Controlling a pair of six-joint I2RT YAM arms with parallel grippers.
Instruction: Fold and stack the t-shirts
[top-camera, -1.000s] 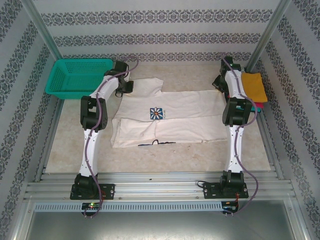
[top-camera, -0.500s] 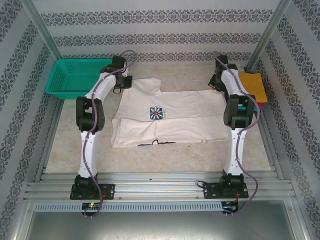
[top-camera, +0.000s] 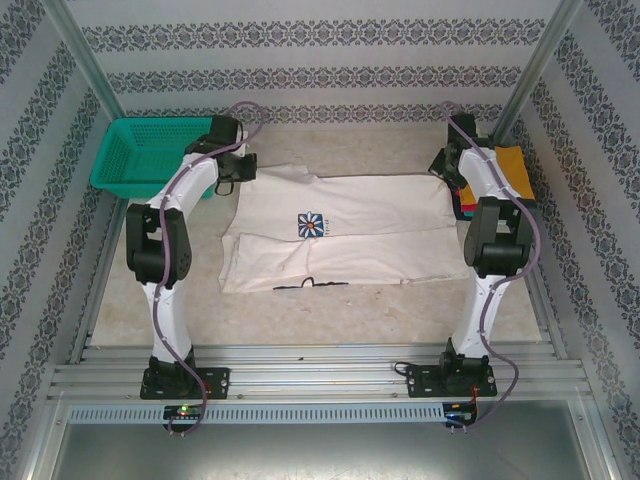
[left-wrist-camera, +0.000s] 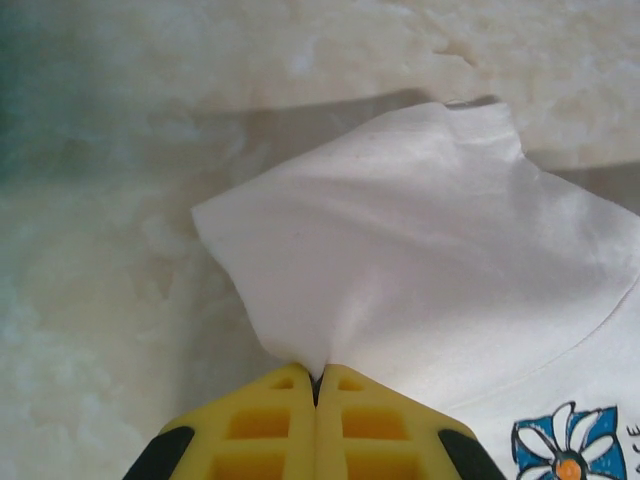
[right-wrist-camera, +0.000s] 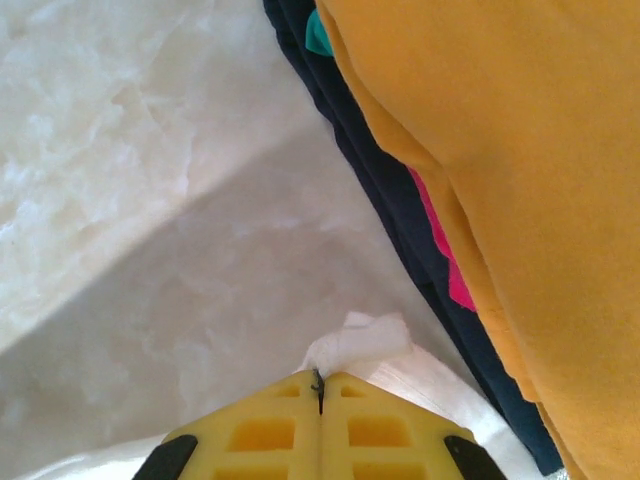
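The white t-shirt (top-camera: 350, 225) is pinched at one corner by the tightly closed left gripper (left-wrist-camera: 316, 380) and is spread out ahead and right of its fingers (left-wrist-camera: 265, 430); another corner is pinched by the closed right gripper (right-wrist-camera: 319, 380); the folded shirts (right-wrist-camera: 520, 150) are piled just right of those fingers (right-wrist-camera: 385, 435).

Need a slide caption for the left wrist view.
Left hand shut on a pinched edge of the white t-shirt, daisy print at lower right, pale marbled table behind.
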